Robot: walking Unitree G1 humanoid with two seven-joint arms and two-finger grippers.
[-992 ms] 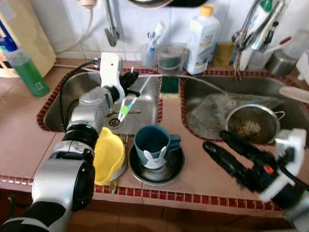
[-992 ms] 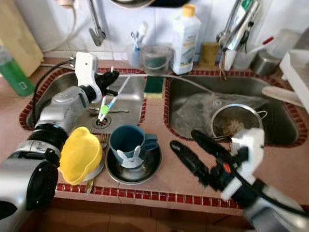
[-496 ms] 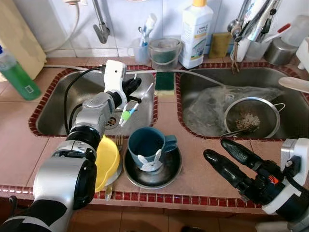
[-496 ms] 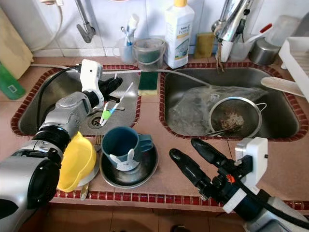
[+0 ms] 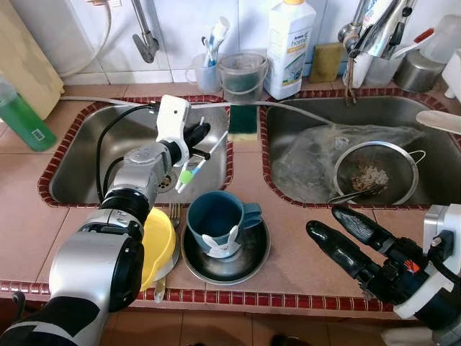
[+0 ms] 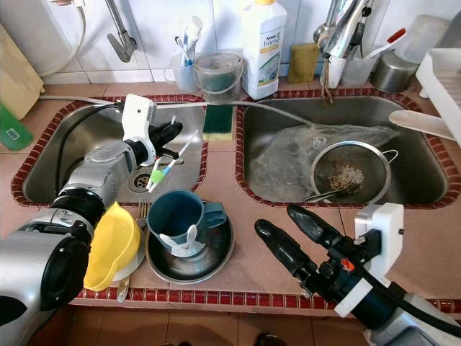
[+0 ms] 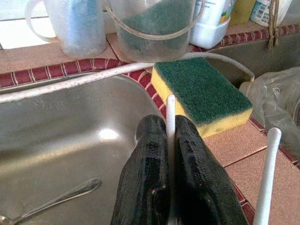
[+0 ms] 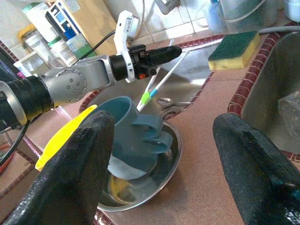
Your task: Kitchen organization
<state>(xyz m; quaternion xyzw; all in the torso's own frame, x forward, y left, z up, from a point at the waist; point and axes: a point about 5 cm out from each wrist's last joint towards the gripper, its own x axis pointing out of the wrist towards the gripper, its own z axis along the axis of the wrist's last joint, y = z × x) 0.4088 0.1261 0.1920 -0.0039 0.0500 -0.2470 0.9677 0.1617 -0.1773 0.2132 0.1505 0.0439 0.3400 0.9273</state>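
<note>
While the left gripper [image 5: 204,132] hangs over the left sink [image 5: 79,155], its fingers clamp one stick of a pair of white training chopsticks; behind stands a bottle [image 5: 289,40] labelled "home". Seen from the left wrist, a sponge [image 7: 201,93] lies just beyond. Seen from the right wrist, the right gripper's fingers [image 8: 70,173] spread wide above the desk [image 8: 206,178], near a blue cup [image 8: 129,136] in a steel bowl [image 8: 159,180].

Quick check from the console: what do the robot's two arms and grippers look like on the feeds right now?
Both arms are silver with black joint sections. The left gripper has two long, matte black, rounded fingers, a white boxy camera module on the wrist and a black cable looping back along the arm. The right gripper has the same black fingers, a white module and small red-orange marks at the finger base.
</note>
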